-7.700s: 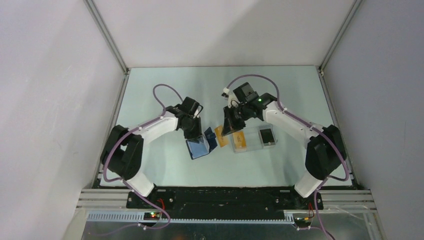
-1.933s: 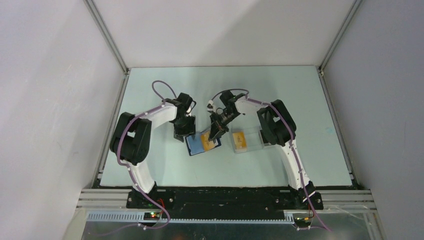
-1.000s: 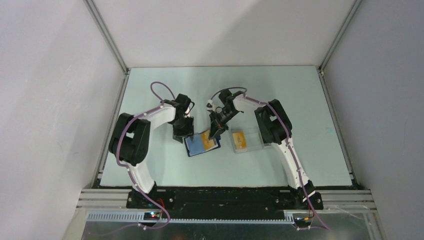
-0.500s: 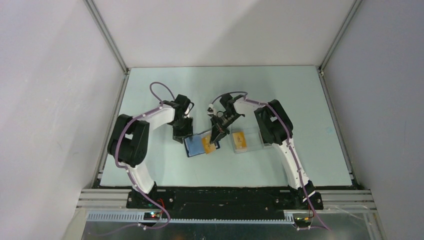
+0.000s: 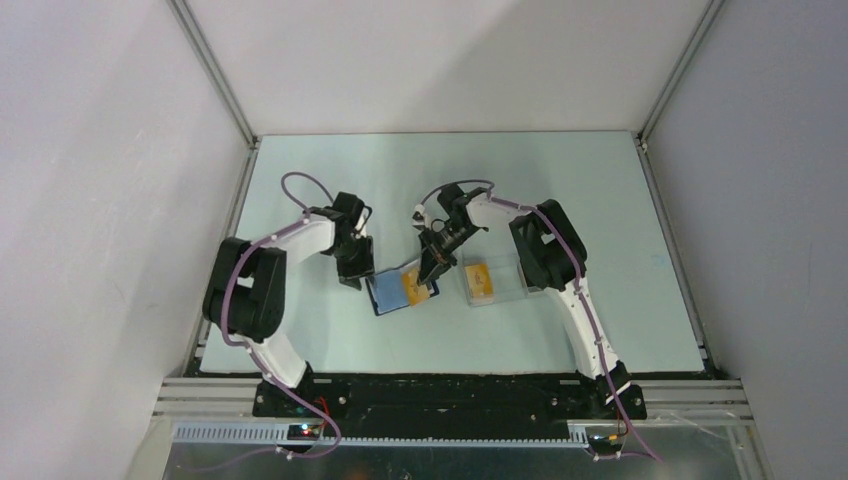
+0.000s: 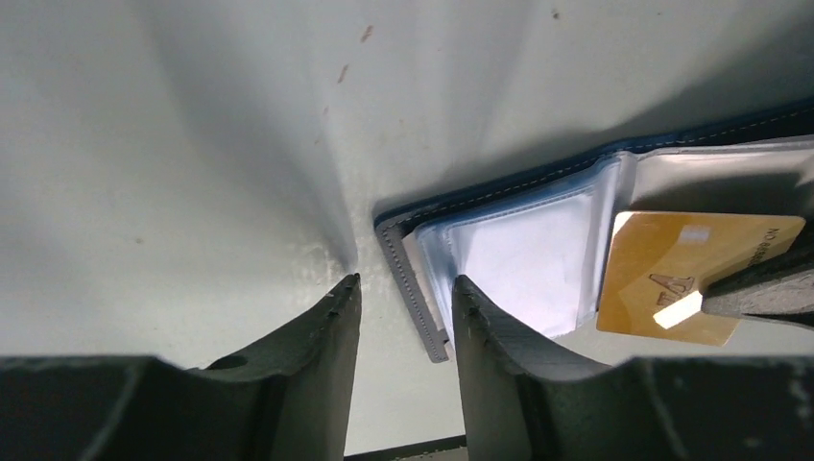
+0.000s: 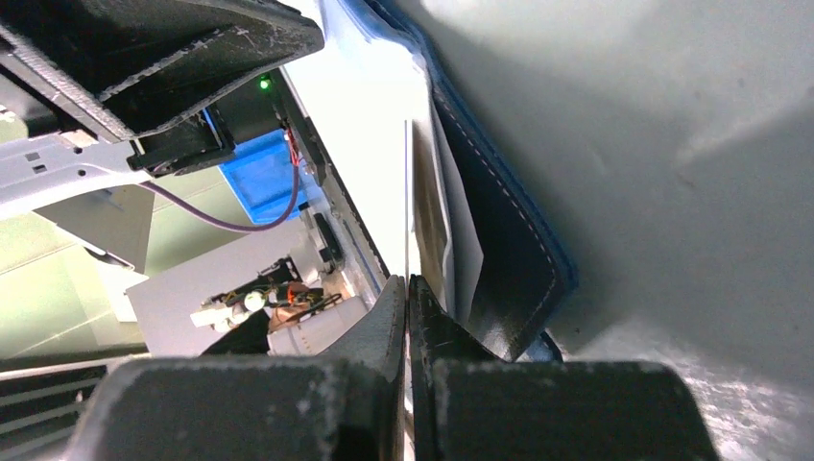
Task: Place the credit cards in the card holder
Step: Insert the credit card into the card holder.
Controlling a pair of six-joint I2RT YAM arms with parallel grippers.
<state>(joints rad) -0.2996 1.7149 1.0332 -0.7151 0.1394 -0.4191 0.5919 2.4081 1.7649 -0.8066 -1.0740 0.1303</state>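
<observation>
At the middle of the table (image 5: pixel 330 180), the holder (image 5: pixel 393 296) lies open, clear sleeves up. Both grippers have moved. A moment ago the left gripper (image 5: pixel 355 272) stood at the holder's 10 o'clock corner; now it has drawn off toward 9 o'clock, just beside the blue edge. From its own camera the left gripper (image 6: pixel 401 288) has its jaws spread with a gap between them, and the holder's (image 6: pixel 499 240) stitched corner shows in that gap, pinched by nothing. Whether a finger touches the edge, I cannot tell.

The right gripper (image 5: pixel 430 268) has come down and turned. Its jaws are pressed together on the card (image 5: pixel 412 288), which lies over the holder's 3 o'clock half. In the left wrist view the card (image 6: pixel 662 274) has its end against the sleeves, and I cannot tell whether it has entered a pocket.

I judge the holder now lies unsteadied, so a push on the card toward 9 o'clock may slide it rather than seat the card.

A second card (image 5: pixel 479 281) waits in the clear case (image 5: pixel 505 268), at the holder's 3 o'clock.
</observation>
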